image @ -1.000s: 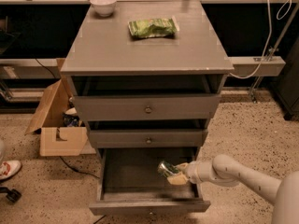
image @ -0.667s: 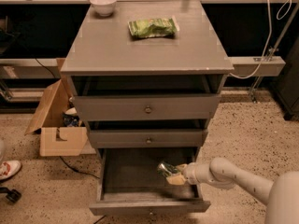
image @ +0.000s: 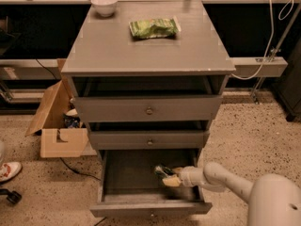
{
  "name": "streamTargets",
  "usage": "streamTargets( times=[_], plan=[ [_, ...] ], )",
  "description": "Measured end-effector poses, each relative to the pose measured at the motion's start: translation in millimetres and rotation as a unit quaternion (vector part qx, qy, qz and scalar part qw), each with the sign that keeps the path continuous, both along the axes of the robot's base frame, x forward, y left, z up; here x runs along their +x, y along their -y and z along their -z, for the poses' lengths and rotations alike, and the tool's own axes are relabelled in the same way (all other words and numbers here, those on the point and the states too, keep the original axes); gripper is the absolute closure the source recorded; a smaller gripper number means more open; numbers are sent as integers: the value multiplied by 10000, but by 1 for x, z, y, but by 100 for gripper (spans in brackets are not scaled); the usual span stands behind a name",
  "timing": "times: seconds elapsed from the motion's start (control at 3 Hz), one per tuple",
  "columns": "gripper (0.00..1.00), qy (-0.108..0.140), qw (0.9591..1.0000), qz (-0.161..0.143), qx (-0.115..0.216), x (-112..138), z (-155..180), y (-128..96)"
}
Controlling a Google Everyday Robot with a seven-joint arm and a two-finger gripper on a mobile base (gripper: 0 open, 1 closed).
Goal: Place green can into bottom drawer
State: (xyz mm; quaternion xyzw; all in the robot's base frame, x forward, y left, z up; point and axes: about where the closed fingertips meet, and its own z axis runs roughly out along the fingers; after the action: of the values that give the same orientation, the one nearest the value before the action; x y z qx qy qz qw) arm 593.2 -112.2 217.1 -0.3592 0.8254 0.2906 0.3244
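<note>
gripper (image: 166,176) is inside the open bottom drawer (image: 149,206), right half, arm entering from the right; fingers opening around the green can (image: 161,170), which sits at the gripper's tip, left of the wrist, above the drawer floor (contact with the floor can't be told); two shallower drawers (image: 148,110) directly above the gripper, both pulled out a little; snack bag (image: 154,28) and white bowl (image: 104,4) far above on the cabinet top; cardboard box (image: 59,128) well to the gripper's left
</note>
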Motion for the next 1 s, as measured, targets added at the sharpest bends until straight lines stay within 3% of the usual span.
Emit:
streamTargets(
  times=[1.0],
  plan=[
    [15,-144,9996,-218,-77,18,41,-30]
  ],
)
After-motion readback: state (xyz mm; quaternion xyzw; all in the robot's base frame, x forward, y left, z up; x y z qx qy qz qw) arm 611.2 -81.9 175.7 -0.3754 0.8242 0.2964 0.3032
